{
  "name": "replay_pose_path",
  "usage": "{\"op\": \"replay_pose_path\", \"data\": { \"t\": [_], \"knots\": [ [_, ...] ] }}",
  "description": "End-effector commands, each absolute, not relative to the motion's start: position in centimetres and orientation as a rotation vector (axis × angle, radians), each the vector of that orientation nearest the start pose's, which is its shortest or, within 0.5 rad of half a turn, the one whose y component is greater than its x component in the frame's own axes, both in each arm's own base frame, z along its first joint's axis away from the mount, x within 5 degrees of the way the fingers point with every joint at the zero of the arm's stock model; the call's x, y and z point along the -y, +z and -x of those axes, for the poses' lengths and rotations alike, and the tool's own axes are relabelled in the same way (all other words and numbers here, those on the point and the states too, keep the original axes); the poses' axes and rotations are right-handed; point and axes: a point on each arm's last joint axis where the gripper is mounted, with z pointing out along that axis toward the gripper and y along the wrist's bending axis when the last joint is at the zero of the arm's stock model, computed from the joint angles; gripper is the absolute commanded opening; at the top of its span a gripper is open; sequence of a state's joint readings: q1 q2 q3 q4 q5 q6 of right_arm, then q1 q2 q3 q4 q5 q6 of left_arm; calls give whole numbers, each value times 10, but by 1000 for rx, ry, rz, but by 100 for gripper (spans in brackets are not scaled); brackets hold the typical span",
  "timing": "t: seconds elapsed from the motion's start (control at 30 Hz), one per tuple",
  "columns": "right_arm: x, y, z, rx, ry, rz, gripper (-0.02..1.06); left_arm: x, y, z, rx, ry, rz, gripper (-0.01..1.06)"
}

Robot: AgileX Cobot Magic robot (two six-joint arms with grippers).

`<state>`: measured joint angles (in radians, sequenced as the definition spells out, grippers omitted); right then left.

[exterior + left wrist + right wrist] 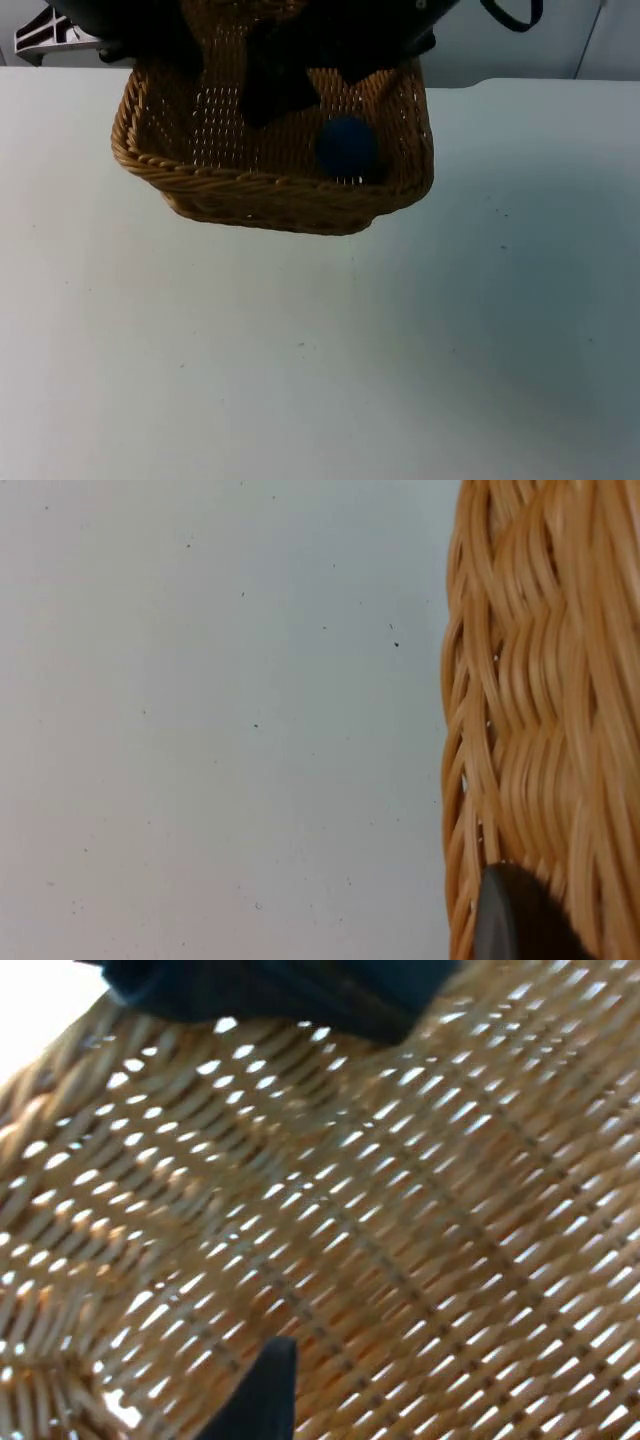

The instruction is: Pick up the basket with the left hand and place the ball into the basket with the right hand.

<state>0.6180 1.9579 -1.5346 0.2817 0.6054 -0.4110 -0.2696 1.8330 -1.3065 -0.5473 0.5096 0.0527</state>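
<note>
Top view: a woven wicker basket [250, 190] hangs above the white surface [320, 350], held up at the far side under the two dark arms. A dark blue ball [347, 147] lies inside it on the woven floor, close to the near wall and towards the right-arm side. A black shape reaches down into the basket beside the ball, on its left-arm side; this seems to be the right hand [275, 90], just above the basket floor and apart from the ball. I cannot tell whether its fingers are apart or together.

In the left wrist view, a black fingertip of the left hand [515, 920] presses against the braided basket wall [540, 710], with bare surface [220, 720] beyond it; the hand looks clamped on the basket.

In the right wrist view, the open weave of the basket floor [380, 1240] lies right under the fingertip [262, 1395], with light showing through the gaps.
</note>
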Motion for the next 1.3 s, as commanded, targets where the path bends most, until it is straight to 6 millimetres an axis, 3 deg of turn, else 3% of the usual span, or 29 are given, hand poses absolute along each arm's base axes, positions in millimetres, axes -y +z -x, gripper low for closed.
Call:
{"op": "replay_pose_path", "data": {
  "t": [0.0,0.57,0.87,1.0,1.27],
  "knots": [
    [-271,238,-348,-2274,402,1061,105,131,236,-384,-2488,-633,114,0],
    [-270,239,-347,-2283,403,1072,104,131,236,-384,-2488,-633,114,0],
    [-259,268,-338,-2272,347,1058,104,131,236,-384,-2488,-633,114,0],
    [-243,287,-335,-2282,184,1015,104,131,236,-384,-2488,-633,114,0],
    [-216,311,-336,-2295,152,919,104,131,235,-383,-2490,-634,113,0]
  ]
}}
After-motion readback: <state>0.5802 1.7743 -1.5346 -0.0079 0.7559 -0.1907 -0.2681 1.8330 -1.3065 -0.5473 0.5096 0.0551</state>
